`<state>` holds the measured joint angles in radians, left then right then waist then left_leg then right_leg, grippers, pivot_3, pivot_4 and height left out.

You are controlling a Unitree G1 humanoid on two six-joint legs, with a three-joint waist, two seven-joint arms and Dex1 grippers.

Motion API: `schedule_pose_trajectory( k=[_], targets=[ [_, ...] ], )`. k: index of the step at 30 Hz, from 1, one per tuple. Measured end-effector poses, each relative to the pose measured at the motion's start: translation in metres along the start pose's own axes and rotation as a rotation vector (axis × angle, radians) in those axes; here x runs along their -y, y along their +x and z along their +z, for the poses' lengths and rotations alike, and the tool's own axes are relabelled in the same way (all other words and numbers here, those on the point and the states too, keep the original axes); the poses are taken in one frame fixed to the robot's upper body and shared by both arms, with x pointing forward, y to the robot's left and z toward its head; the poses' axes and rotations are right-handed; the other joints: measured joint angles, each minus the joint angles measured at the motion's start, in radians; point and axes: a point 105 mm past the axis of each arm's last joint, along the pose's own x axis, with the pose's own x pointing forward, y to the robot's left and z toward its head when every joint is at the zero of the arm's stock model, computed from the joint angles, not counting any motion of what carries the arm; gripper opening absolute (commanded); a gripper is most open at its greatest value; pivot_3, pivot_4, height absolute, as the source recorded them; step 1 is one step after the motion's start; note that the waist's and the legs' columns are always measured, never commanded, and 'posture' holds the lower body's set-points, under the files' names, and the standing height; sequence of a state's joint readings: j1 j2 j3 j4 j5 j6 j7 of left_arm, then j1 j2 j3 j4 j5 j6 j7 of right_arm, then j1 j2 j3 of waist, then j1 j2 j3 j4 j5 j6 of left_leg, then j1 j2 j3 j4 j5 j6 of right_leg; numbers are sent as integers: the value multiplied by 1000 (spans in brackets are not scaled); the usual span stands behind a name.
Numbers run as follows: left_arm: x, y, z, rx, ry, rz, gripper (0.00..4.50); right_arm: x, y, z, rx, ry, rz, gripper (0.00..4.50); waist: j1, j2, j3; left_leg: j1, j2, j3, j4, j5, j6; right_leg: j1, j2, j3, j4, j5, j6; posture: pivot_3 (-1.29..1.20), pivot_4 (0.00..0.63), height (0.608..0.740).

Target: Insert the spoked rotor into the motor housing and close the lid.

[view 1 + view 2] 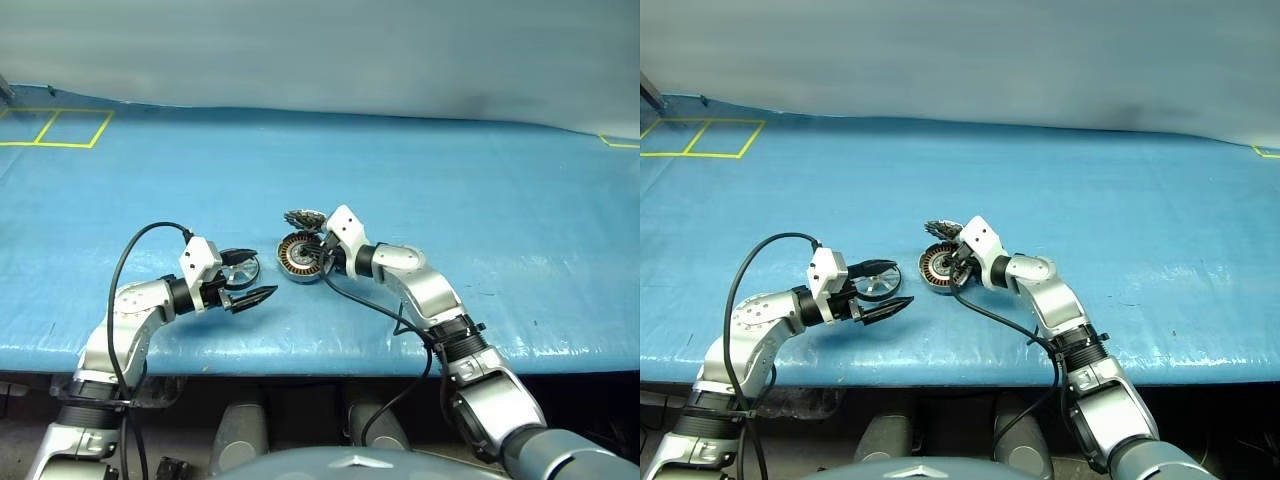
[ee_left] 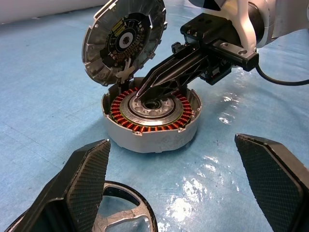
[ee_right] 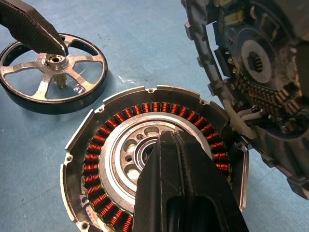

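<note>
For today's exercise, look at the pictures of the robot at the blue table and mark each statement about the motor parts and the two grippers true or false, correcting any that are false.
1. The lid stands tilted open above the motor housing. True.
2. The spoked rotor already sits inside the housing. False: it lies on the blue table beside the housing, which shows bare copper windings.
3. The right gripper is shut, its tips at the housing's centre. True.
4. The left gripper is shut on the rotor. False: its fingers stand wide apart over the rotor.
5. The lid's slotted face is hidden. False: the left wrist view shows it.
</note>
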<state>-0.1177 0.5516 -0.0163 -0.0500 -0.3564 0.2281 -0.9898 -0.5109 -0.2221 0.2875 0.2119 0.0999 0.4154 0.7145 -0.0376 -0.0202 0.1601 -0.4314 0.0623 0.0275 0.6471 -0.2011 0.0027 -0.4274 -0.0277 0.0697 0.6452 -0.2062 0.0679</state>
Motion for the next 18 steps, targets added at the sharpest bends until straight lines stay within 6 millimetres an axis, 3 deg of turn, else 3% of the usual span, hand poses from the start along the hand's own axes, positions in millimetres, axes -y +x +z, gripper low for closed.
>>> schedule_pose_trajectory(
  k=[13,18],
  targets=[
    [-3,-2,1,9,-11,18,4500,-13,-1,3,34,8,20,22,-1,0,0,-1,0,0,0,0,0,-1,0,0,0,0,0,0,150,740],
    [-15,-7,16,58,-13,59,4500,-30,-15,30,179,3,97,22,1,0,0,-1,0,0,-1,0,0,-1,0,0,0,0,0,0,150,740]
  ],
)
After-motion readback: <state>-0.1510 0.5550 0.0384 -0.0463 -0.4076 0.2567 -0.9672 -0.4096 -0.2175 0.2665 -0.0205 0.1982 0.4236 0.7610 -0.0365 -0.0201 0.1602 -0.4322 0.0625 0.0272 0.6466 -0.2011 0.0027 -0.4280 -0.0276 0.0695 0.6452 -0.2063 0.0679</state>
